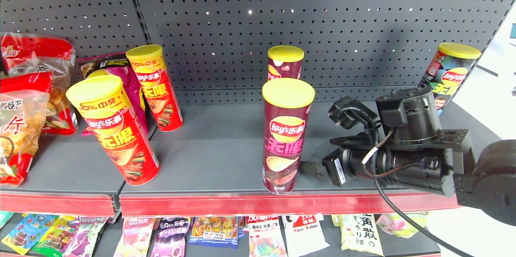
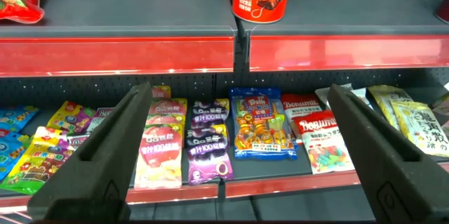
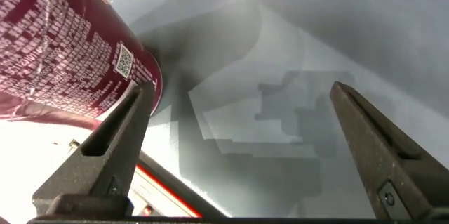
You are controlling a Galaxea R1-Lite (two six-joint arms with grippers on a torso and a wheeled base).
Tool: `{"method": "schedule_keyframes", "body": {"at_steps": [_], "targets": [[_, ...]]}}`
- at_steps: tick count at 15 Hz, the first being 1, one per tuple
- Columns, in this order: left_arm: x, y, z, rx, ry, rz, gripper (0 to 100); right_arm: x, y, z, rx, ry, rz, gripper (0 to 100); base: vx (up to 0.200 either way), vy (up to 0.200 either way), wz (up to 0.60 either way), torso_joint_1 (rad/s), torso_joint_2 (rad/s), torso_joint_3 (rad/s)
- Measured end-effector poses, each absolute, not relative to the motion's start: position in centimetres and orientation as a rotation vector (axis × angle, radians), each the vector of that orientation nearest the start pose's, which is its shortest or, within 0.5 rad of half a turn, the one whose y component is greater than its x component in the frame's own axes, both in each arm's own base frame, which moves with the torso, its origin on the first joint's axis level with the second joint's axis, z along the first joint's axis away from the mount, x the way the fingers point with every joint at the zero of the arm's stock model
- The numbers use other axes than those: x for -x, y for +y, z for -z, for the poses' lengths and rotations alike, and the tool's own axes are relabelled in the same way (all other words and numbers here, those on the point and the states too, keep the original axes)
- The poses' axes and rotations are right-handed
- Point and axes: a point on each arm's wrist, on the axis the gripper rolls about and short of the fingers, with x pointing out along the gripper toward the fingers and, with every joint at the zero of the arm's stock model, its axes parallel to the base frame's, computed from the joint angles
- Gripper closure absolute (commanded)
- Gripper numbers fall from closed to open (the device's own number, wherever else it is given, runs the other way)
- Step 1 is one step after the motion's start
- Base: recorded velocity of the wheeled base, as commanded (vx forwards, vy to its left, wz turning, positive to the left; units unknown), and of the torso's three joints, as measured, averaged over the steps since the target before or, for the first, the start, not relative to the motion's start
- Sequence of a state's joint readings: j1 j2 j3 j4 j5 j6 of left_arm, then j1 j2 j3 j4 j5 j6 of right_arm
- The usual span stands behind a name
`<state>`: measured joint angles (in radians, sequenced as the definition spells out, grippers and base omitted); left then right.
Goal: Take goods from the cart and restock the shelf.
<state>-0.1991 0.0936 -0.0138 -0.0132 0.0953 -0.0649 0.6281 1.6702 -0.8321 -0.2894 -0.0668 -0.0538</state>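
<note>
Right gripper (image 3: 240, 90) is wide open low over the front edge of the shelf (image 1: 217, 144), one finger just beside the upright purple chip can (image 1: 285, 136) standing at that edge; I read the left gripper (image 2: 240, 89) open too, facing candy bags (image 2: 263, 126) one level down.

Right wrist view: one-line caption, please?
Open right gripper beside the purple chip can standing near the front edge of the shelf.

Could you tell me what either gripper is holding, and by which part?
Nothing is held: the right gripper is open beside the purple can, and the left gripper is open too.
</note>
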Motion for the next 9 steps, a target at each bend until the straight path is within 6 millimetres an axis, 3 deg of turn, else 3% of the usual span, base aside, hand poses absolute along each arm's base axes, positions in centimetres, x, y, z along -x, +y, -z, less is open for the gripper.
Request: {"method": "schedule_keyframes", "body": {"at_steps": [4, 9], "targets": [[1.6, 0.5, -8.3, 0.058, 0.07, 0.108, 0, -23.2, 14.7, -17.1, 0.223, 0.497, -0.495, 0, 0.0, 0.0, 0.0, 0.0, 0.0, 0.0], [1.6, 0.5, -8.2, 0.062, 0.073, 0.108, 0, -19.5, 11.6, -17.1, 0.22, 0.495, -0.47, 0, 0.0, 0.0, 0.0, 0.0, 0.0, 0.0]]}}
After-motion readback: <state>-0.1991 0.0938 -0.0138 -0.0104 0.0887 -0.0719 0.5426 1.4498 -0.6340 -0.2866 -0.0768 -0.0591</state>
